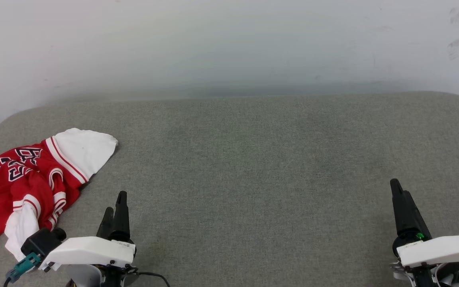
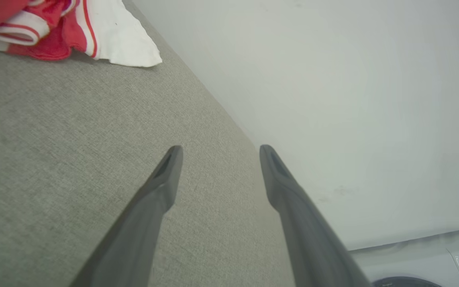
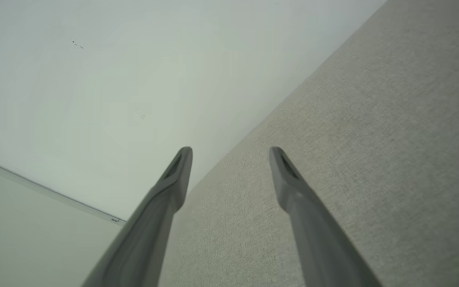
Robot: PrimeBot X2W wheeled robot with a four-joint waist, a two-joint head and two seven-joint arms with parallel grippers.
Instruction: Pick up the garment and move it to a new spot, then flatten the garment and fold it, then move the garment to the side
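Nearest, at seven o'clock, my left pincer hangs spread and empty. At nine o'clock the garment lies crumpled on the grey cushion, near that pincer. At five o'clock my right pincer is spread wide, empty too.

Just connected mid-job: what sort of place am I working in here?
Likely an indoor room or test space: a grey fabric-covered padded surface with rounded corners sits against a plain scuffed white wall, and a crumpled red-and-white garment lies at its left end.
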